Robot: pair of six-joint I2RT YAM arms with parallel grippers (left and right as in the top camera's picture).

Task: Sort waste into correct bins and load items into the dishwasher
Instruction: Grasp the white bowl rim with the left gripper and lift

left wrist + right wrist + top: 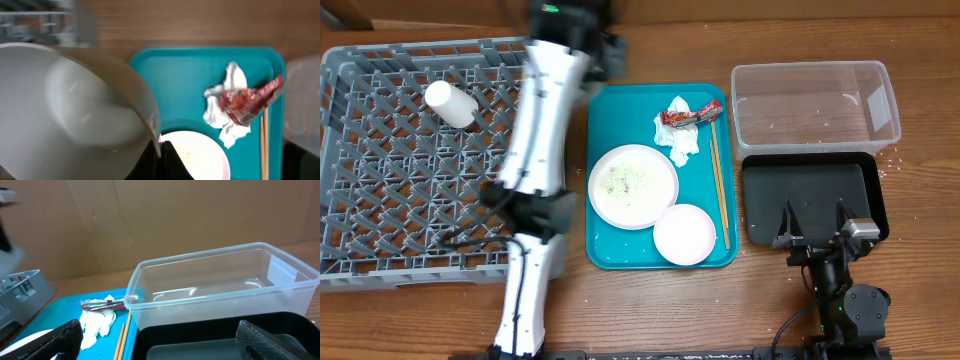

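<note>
At the left edge of the teal tray (620, 110), the left pincer (161, 150) is closed on the thin rim of a white bowl (75, 100). The bowl looks hard, smooth and breakable, so it may slip or swing. The grey dish rack (380, 200) just beside has low walls and much free grid, with only a white cup (450, 103) inside; the right pincer (815, 225) stands wide over the black tray (810, 180).

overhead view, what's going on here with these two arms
The left gripper is shut on the rim of a white bowl, holding it near the teal tray and the grey rack, where a white cup lies. The right gripper hangs open over the black tray. A plate, a small bowl, the napkin, the red wrapper and chopsticks are on the teal tray.
</note>
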